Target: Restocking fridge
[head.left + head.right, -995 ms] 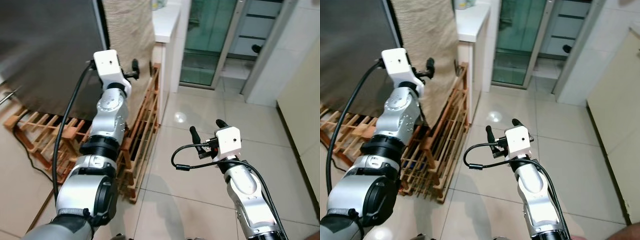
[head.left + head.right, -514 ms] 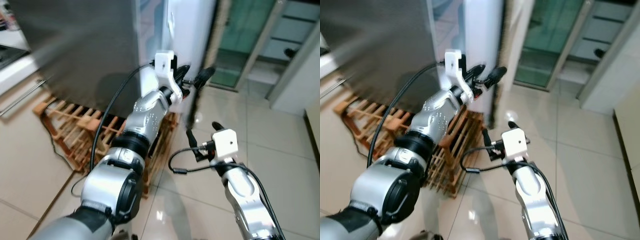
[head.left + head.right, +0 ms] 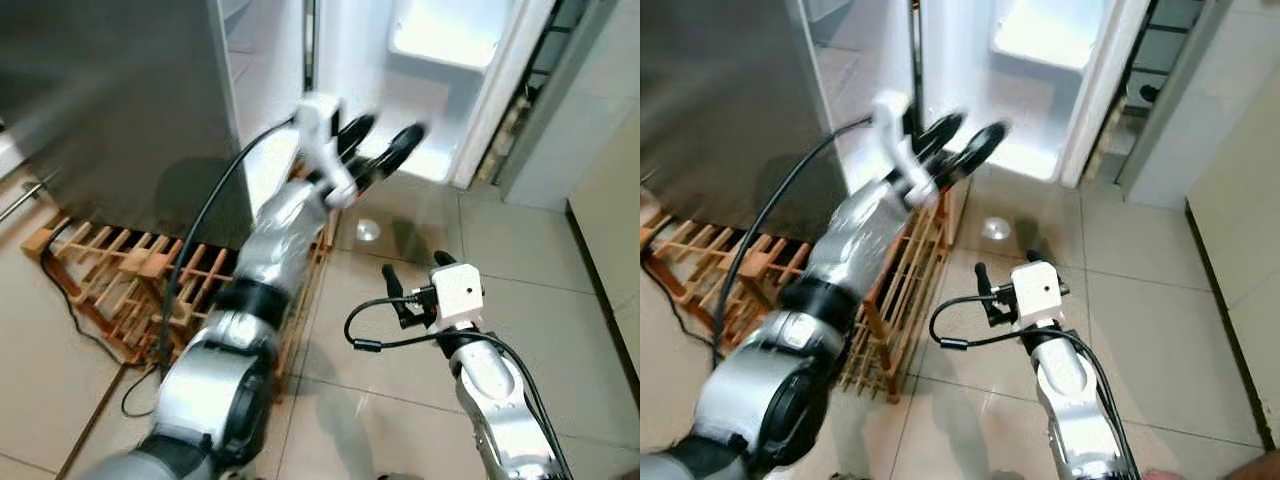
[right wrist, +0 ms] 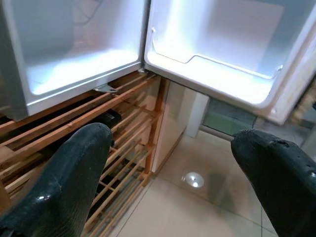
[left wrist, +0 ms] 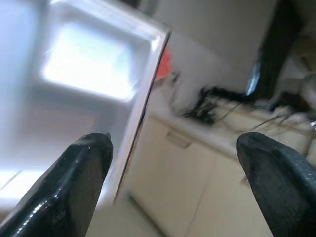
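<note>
Fridge door (image 3: 470,70) stands open at upper right; left gripper (image 3: 380,150) and right gripper (image 3: 415,283) both spread, empty; restocking not begun.

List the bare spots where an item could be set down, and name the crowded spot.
Free: the door shelf, the fridge floor behind it, and the floor tiles between the wooden rack and the right gripper. Crowded: the doorway, where the left gripper reaches in, fingers spread.
</note>
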You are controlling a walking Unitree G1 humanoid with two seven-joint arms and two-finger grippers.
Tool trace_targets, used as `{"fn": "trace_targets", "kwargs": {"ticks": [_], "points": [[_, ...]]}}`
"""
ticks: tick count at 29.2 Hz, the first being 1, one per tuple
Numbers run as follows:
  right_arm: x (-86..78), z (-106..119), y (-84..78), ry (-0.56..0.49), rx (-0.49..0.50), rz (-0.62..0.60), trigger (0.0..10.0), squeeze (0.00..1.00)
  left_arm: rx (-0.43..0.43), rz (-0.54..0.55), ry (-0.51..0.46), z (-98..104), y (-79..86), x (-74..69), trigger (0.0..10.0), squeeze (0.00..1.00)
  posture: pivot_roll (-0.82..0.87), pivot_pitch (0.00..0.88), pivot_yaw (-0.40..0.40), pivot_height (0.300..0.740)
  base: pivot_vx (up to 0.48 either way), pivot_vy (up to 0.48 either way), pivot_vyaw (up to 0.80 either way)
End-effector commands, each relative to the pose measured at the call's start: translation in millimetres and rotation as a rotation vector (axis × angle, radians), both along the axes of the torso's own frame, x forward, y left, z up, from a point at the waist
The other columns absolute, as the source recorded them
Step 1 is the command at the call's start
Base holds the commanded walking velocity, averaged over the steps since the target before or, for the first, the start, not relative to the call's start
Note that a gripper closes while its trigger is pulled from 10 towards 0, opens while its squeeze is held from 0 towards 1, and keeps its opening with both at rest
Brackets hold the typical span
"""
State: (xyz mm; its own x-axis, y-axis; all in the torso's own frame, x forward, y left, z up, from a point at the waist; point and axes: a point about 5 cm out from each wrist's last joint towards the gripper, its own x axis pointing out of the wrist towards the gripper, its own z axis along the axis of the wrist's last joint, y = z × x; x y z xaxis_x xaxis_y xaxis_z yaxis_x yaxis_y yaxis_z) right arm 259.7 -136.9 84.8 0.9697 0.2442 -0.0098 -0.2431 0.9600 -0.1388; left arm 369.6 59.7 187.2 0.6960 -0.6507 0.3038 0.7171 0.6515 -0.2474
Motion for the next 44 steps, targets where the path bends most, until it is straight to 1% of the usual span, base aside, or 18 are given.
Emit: {"fn": "trace_targets", "kwargs": {"ticks": [1,2,4,5,7,9,10,11,14,17,19,21,23,29,33,35,37,44], "points": [[0.9,-1.3,-2.5,0.013,0.003,-0.006,10.0,0.0,0.045,0.077,-0.046,-0.2,36.6,-0.8,10.0,0.0,-0.17,0.0,0.027,0.74,0.0,0.0,0.0],[1.6,-1.4,-2.9,0.014,0.003,-0.006,10.0,0.0,0.065,0.091,-0.05,-3.6,46.5,-3.1,10.0,0.0,-0.17,0.0,0.027,0.74,0.0,0.0,0.0],[5.2,-1.2,-6.3,0.019,0.008,-0.012,10.0,0.0,0.119,0.145,-0.035,-19.0,85.1,-16.2,10.0,0.0,-0.14,0.0,0.02,0.74,0.0,0.0,0.0],[5.2,-1.2,-6.3,0.019,0.008,-0.012,10.0,0.0,0.119,0.145,-0.035,-19.0,85.1,-16.2,10.0,0.0,-0.14,0.0,0.02,0.74,0.0,0.0,0.0],[8.9,-0.6,-10.1,0.021,0.009,-0.021,10.0,0.0,0.168,0.213,0.003,-33.4,120.0,-32.8,10.0,0.0,-0.13,0.0,0.013,0.74,0.0,0.0,0.35],[14.6,-0.4,-12.3,0.026,0.004,-0.028,10.0,0.0,0.221,0.358,0.053,-49.1,154.1,-51.0,10.0,0.0,-0.1,0.0,0.002,0.74,0.0,0.0,0.67],[14.6,-0.4,-12.3,0.026,0.004,-0.028,10.0,0.0,0.221,0.358,0.053,-49.1,154.1,-51.0,10.0,0.0,-0.1,0.0,0.002,0.74,0.0,0.0,0.65],[17.9,0.1,-11.6,0.026,0.003,-0.024,10.0,0.0,0.217,0.549,0.113,-56.8,176.6,-57.1,10.0,0.0,-0.08,0.0,-0.005,0.74,0.0,0.0,0.63],[24.4,2.0,-5.8,0.024,0.018,0.007,10.0,0.0,0.198,0.937,0.288,-77.7,216.4,-78.0,10.0,0.0,-0.06,0.0,-0.019,0.74,0.0,0.0,0.61],[30.0,4.4,0.9,0.023,0.076,0.019,10.0,0.0,0.315,1.026,0.315,-87.2,212.7,-95.7,10.0,0.0,-0.04,0.0,-0.037,0.74,0.0,0.0,0.6],[31.9,6.2,5.1,0.016,0.098,0.027,10.0,0.0,0.324,1.008,0.3,-85.1,202.9,-96.1,10.0,0.0,-0.03,0.0,-0.046,0.74,0.0,0.0,0.46],[35.7,8.0,14.0,0.019,0.168,0.038,10.0,0.0,0.327,0.94,0.211,-70.3,175.9,-90.0,10.0,0.0,-0.02,0.0,-0.054,0.74,0.0,0.0,0.46],[37.4,7.0,16.9,0.029,0.19,0.041,10.0,0.0,0.328,0.948,0.172,-61.0,167.2,-84.8,10.0,0.0,-0.02,0.0,-0.051,0.74,0.0,0.0,0.46],[39.8,4.1,19.7,0.044,0.204,0.045,10.0,0.0,0.37,1.065,0.173,-51.8,170.4,-84.5,10.0,0.0,-0.03,0.0,-0.046,0.74,0.0,-0.314,0.46],[41.1,3.3,22.3,0.049,0.193,0.067,10.0,0.0,0.42,1.047,0.147,-50.2,156.1,-84.9,10.0,0.0,-0.04,0.0,-0.039,0.74,0.062,-0.413,0.46],[41.0,3.1,23.6,0.05,0.189,0.074,10.0,0.0,0.404,1.031,0.167,-52.9,149.9,-83.2,10.0,0.0,-0.04,0.0,-0.04,0.74,0.0,0.0,0.45],[40.9,2.3,23.5,0.05,0.184,0.075,10.0,0.0,0.463,0.993,0.195,-61.7,145.8,-80.7,10.0,0.0,-0.04,0.0,-0.039,0.74,0.0,0.0,0.46],[40.6,2.3,18.4,0.034,0.152,0.064,10.0,0.0,0.497,1.055,0.279,-78.9,166.3,-82.5,10.0,0.0,-0.05,0.0,-0.034,0.74,0.0,0.0,0.46]]}}
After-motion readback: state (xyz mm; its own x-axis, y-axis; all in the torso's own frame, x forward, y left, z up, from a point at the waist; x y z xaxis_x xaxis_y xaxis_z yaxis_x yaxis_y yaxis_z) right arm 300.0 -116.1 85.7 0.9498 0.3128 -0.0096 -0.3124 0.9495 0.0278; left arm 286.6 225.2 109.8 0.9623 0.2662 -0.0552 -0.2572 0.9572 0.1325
